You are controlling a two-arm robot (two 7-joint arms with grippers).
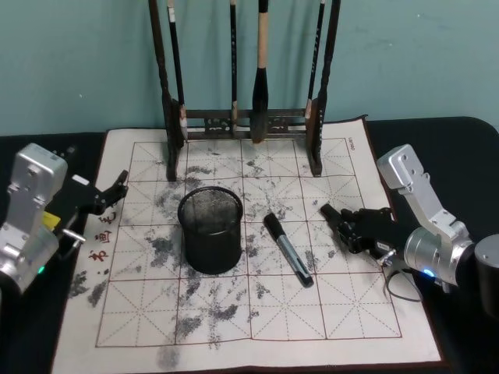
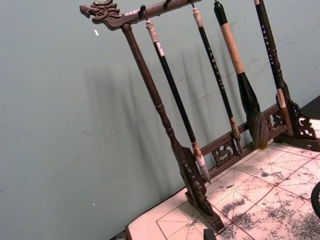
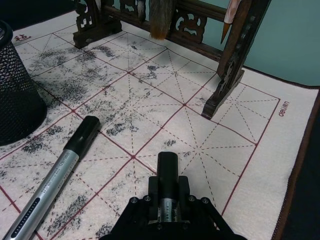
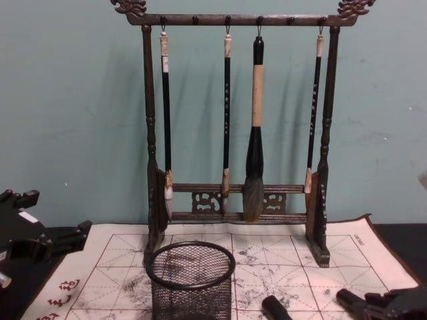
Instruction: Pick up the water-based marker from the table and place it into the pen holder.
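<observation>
A marker (image 1: 287, 249) with a black cap and silver barrel lies flat on the mat, just right of the pen holder (image 1: 210, 234), a round black mesh cup standing upright. The right wrist view shows that marker (image 3: 60, 170) beside the holder (image 3: 15, 100). My right gripper (image 1: 343, 222) hovers low over the mat's right side, shut on a second marker (image 3: 167, 167) whose black cap pokes out ahead of the fingers toward the holder. My left gripper (image 1: 117, 187) rests at the mat's left edge, open and holding nothing.
A tall dark wooden brush rack (image 1: 242, 121) with several hanging brushes stands at the back of the ink-stained grid mat (image 1: 257, 312). Black table surface borders the mat on both sides. A teal wall rises behind the rack.
</observation>
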